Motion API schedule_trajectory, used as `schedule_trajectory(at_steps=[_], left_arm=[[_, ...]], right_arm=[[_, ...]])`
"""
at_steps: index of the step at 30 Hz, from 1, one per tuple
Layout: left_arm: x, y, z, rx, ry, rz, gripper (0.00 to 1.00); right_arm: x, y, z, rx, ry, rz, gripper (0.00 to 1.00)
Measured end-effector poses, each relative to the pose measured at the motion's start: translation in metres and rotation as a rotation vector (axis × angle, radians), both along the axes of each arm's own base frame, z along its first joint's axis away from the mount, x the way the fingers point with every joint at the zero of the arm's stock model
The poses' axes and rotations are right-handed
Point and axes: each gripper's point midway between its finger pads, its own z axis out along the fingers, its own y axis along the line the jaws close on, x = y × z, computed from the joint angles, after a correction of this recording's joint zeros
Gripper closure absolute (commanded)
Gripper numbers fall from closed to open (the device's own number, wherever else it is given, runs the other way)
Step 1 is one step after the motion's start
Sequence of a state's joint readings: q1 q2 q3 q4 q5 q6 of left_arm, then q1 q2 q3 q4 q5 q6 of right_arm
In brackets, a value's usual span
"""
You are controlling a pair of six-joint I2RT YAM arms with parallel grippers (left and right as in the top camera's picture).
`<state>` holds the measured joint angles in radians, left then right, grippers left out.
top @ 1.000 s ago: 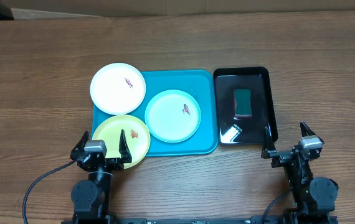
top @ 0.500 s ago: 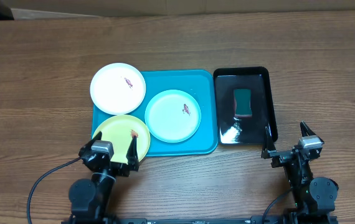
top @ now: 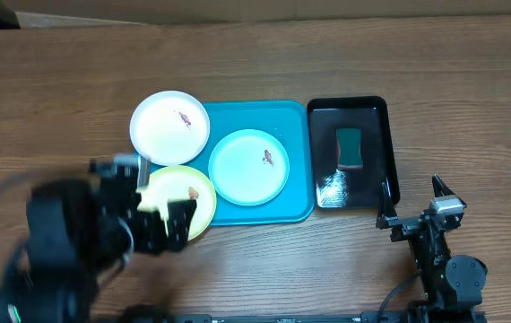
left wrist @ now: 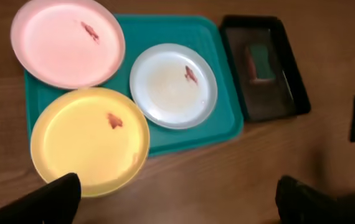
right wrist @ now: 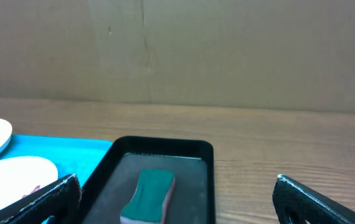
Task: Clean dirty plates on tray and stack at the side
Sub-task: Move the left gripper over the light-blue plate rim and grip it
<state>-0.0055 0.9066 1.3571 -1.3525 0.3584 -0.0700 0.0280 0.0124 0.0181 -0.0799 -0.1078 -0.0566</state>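
Observation:
The turquoise tray (top: 291, 117) holds three plates, each with a reddish smear. The white plate (top: 169, 126) overhangs its far left corner. The pale mint plate (top: 248, 167) lies in the middle. The yellow-green plate (top: 188, 190) overhangs the near left corner. My left gripper (top: 168, 222) is blurred, open and empty over the near edge of the yellow-green plate. Its wrist view looks down on the white plate (left wrist: 67, 42), the mint plate (left wrist: 173, 85), the yellow-green plate (left wrist: 90, 140) and the tray (left wrist: 227, 118). My right gripper (top: 411, 205) is open and empty, near the table's front.
A glossy black tray (top: 368, 108) with a green sponge (top: 350, 148) stands right of the turquoise tray. The right wrist view shows the sponge (right wrist: 149, 196) ahead of the open right gripper (right wrist: 180, 199). Bare wood lies left of and behind the trays.
My left arm has lifted and swung up and left, blurred in motion, with its gripper now over the yellow-green plate's near edge. The right arm and the plates have not moved.

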Motion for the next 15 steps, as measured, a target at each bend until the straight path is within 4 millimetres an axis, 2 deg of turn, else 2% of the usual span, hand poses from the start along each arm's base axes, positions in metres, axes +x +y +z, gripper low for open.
schedule_trajectory(at_steps=[2, 5, 6, 7, 8, 10, 15], left_arm=[[0.011, -0.001, 0.009, -0.005, 0.089, -0.008, 0.00], [0.028, -0.002, 0.007, -0.010, 0.220, -0.010, 0.01], [0.033, -0.003, 0.002, -0.011, 0.259, -0.010, 0.09], [0.036, -0.003, -0.004, -0.015, 0.302, -0.003, 0.28], [0.039, -0.003, -0.013, -0.019, 0.357, 0.003, 0.59], [0.045, -0.003, -0.026, -0.023, 0.413, 0.014, 0.96], [0.052, -0.002, -0.068, 0.006, 0.499, 0.045, 0.96]], right_arm=[[0.000, 0.000, 0.000, 0.000, 0.000, 0.000, 0.00], [0.000, 0.000, 0.000, 0.000, -0.001, 0.000, 0.00], [0.000, 0.000, 0.000, 0.000, -0.001, 0.000, 0.00], [0.000, 0.000, 0.000, 0.000, -0.001, -0.001, 0.00], [0.000, 0.000, 0.000, 0.001, -0.001, 0.000, 0.00], [0.000, 0.000, 0.000, 0.000, -0.001, 0.000, 0.00], [0.000, 0.000, 0.000, 0.000, 0.000, 0.000, 0.00]])
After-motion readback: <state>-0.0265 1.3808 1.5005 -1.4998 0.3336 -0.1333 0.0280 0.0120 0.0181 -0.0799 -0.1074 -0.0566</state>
